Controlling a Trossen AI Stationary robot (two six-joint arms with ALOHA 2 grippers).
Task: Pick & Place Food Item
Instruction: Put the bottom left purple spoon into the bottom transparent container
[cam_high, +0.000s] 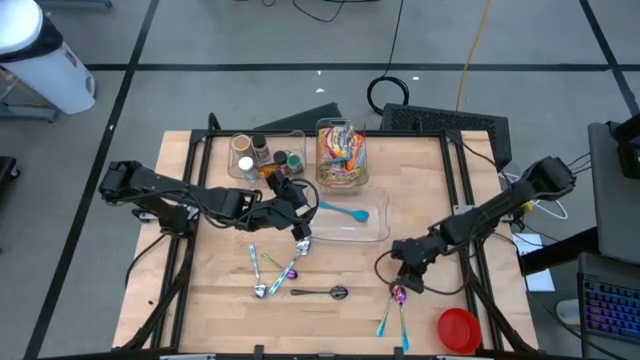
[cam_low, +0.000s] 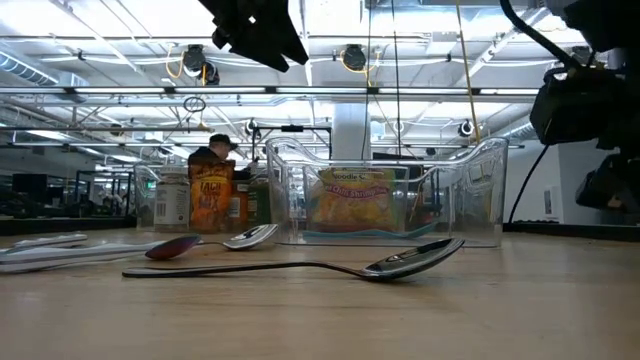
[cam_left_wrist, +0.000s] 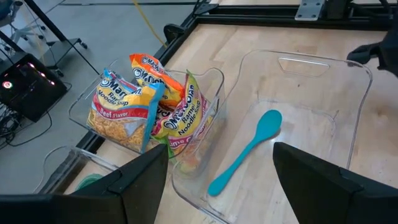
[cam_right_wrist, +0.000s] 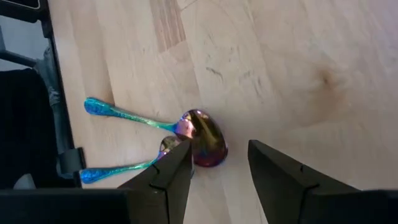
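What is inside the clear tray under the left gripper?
A single turquoise spoon lies in the clear tray; the left gripper hovers open above it. The gripper's fingers cover the tray's near part.

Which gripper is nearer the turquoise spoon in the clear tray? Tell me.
Left. The left gripper hovers at the tray's edge beside the turquoise spoon; the right gripper is over the iridescent spoons near the table's front.

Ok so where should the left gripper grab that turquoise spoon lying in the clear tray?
Probably mid-handle, coming straight down. The turquoise spoon lies flat on the floor of the clear tray, so its slim handle is the narrowest part for the fingers to straddle, crosswise. The left gripper is open above it, and the tray walls block any sideways approach.
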